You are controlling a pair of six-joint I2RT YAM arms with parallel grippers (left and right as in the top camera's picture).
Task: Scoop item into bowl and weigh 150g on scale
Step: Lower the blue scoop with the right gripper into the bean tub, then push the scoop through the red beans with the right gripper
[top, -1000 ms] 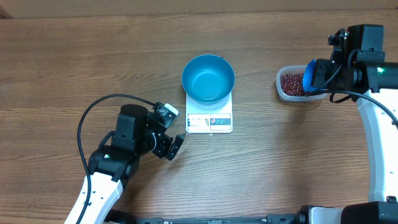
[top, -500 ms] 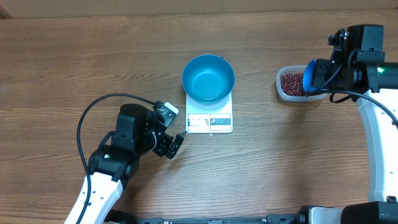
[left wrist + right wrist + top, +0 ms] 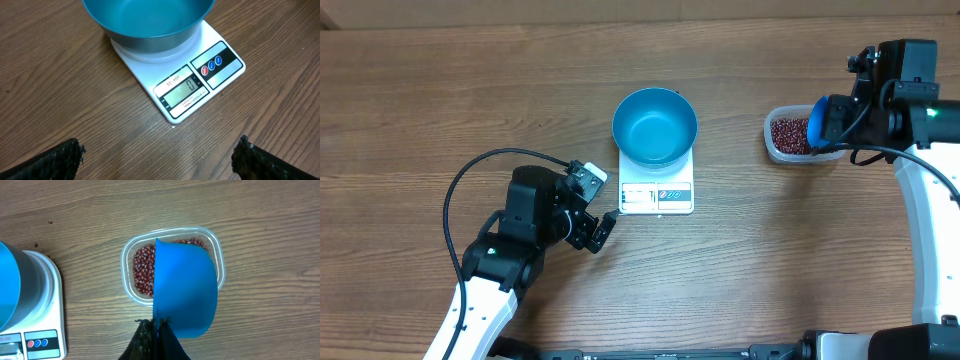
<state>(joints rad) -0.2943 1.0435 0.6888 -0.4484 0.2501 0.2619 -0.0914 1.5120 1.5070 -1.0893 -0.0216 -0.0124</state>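
Beans, small dark red [image 3: 143, 272], heaped in clear rounded-rectangular plastic tub [image 3: 126, 282], well apart from scale, on right arm's side. Round bright blue bowl [image 3: 654, 126] empty, sits on flat white square scale [image 3: 657, 197]; display reads 0. Right gripper [image 3: 157, 330] clenched on small blue scoop [image 3: 185, 295], over tub. Left gripper [image 3: 598, 233] released, jaws wide, just beside scale.

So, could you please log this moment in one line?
bowl: empty, on scale reading zero | right gripper: shut on scoop over beans | left gripper: open, near scale

The left jaws have shifted very slightly.
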